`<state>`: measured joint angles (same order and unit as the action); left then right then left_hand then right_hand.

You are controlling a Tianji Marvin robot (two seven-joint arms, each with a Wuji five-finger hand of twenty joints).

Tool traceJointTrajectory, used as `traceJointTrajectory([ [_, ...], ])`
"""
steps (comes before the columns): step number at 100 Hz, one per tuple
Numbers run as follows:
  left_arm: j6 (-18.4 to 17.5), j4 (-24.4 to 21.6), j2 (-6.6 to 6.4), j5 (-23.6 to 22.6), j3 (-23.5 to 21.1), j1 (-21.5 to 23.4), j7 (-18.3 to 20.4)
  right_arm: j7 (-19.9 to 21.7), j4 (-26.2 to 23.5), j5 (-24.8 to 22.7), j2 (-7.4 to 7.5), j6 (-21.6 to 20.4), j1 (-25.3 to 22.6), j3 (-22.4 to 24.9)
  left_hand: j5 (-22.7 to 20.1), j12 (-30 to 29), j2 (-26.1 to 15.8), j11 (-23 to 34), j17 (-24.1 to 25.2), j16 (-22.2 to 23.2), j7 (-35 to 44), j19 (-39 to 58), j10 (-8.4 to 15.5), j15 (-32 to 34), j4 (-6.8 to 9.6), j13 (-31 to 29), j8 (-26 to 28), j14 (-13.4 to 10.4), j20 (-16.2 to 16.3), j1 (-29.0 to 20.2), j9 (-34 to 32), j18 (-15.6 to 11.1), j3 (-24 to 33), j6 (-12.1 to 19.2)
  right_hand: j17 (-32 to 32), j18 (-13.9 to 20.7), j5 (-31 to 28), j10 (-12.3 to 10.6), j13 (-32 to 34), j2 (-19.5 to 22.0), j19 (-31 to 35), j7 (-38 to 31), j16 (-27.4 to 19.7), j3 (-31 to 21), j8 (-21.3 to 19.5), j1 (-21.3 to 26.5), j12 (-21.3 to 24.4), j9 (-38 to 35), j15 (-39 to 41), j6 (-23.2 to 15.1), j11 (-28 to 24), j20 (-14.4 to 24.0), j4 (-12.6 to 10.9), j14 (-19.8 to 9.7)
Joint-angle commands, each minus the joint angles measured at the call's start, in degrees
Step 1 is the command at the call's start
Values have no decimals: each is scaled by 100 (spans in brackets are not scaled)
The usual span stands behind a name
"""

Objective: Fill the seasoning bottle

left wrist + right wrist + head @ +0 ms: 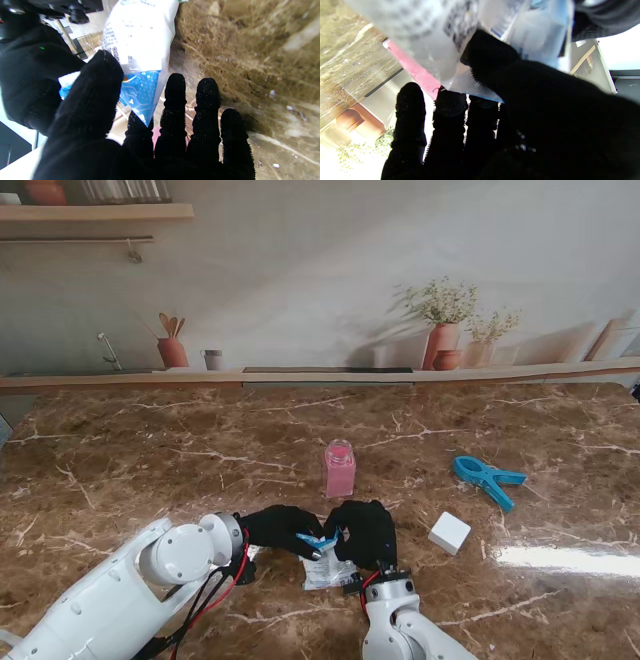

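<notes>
Brown marble-patterned table top (140, 450) across the whole near field, one pale wall behind, with one shelf edge carrying two terracotta vases of dried sprigs. Counted on the marble: one pink seasoning bottle (339, 467) standing upright near the middle, one blue clip (487, 478) well to its right, one white cube (449, 532) nearer to me than the clip, and one refill bag (326, 565), white with a blue top. Two black-gloved hands, met over that one bag, nearer to me than the bottle and apart from it. Left hand (283, 529) reached in from the left, thumb pressed onto the blue corner of the bag (138, 98) with one finger behind it, the other three fingers (175, 100) held straight and side by side, touching nothing. Right hand (363, 530) just beside it, thumb laid across the clear and blue top of the bag (445, 37) and pinching it against the fingers (450, 105) beneath, with the outermost finger standing free of the rest. Bag hung from the two grips, white lower part trailing toward me between the two wrists; could not tell whether it touched the marble. Bottle seen as a pink strip (417, 72) past the bag in the right wrist view. Lid or open mouth on the bottle: could not tell.
</notes>
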<state>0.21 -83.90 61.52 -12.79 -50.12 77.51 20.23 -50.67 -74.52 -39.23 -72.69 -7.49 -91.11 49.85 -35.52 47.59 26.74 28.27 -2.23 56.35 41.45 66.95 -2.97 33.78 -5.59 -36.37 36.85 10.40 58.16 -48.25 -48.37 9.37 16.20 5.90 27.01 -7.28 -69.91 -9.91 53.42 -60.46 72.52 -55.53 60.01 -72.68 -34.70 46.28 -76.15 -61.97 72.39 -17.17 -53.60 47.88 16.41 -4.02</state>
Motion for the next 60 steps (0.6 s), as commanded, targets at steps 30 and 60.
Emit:
traceJointTrajectory([
  [30, -238, 405, 83, -180, 121, 144, -367, 1447, -705, -59, 362, -224, -440, 523, -191, 339, 634, -203, -397, -141, 1567, -592, 107, 230, -200, -803, 634, 196, -277, -132, -1159, 543, 1890, 361, -913, 260, 277, -60, -1405, 408, -1172, 821, -92, -946, -110, -274, 1254, 1224, -1975, -368, 1765, 0, -213, 18],
  [60, -544, 463, 111, -292, 121, 148, -575, 3154, -1576, 443, 657, -678, -967, 1184, -206, 1038, 597, -658, -298, -40, 1458, -669, 178, 165, -200, -644, 581, 197, -382, -278, -1218, 370, 2036, 469, -1605, -32, 1847, 484, -2314, 1012, -2696, 1292, -2513, 900, 116, -2777, 4351, 2152, -4906, 116, 3666, 617, -236, 314],
])
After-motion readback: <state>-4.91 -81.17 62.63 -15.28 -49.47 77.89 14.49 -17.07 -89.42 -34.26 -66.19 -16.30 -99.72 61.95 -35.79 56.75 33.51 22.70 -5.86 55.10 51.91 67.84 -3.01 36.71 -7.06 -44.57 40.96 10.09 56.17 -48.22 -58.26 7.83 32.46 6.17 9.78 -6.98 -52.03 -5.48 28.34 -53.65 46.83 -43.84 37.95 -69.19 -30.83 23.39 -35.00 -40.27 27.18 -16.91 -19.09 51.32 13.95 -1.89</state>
